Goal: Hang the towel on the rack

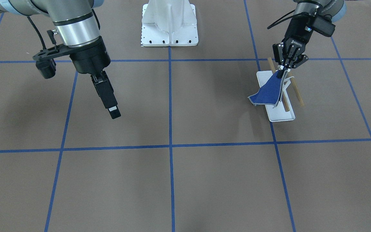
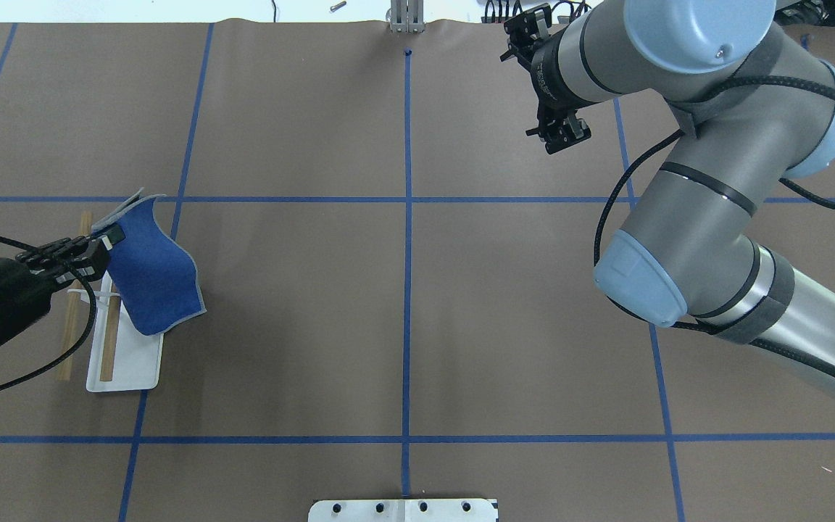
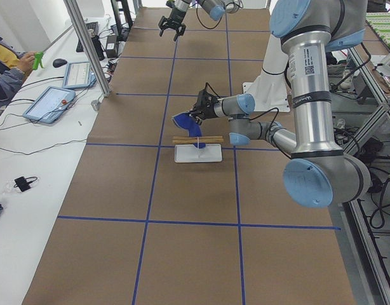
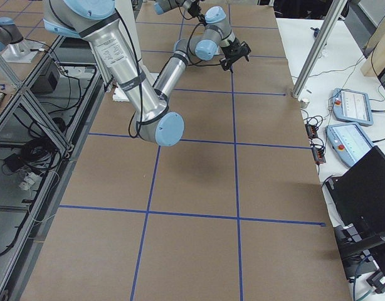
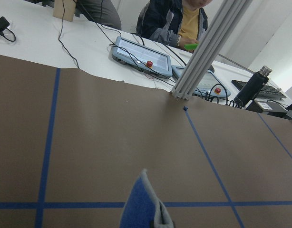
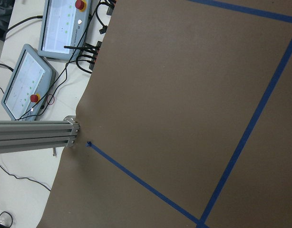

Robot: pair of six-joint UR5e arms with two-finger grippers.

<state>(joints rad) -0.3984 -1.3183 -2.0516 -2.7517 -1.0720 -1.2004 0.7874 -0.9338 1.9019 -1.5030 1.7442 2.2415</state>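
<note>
The blue towel [image 1: 268, 91] hangs from my left gripper [image 1: 282, 68], which is shut on its upper corner just above the rack. The cloth drapes down over the rack's white tray base [image 1: 280, 115] on the side toward the table's middle. In the overhead view the towel [image 2: 151, 279] spreads right of the left gripper [image 2: 107, 241], over the tray [image 2: 133, 362] and beside the two wooden dowels [image 2: 66, 326]. The left wrist view shows only a towel tip [image 5: 142, 205]. My right gripper [image 1: 113, 111] hangs open and empty far from the rack; it also shows in the overhead view [image 2: 564, 136].
The white bolted robot pedestal [image 1: 169, 24] stands at the robot's edge of the table. Blue tape lines [image 1: 170, 146] cross the brown table cover. Operators, tablets and an aluminium post [image 5: 208, 52] are beyond the table's far edge.
</note>
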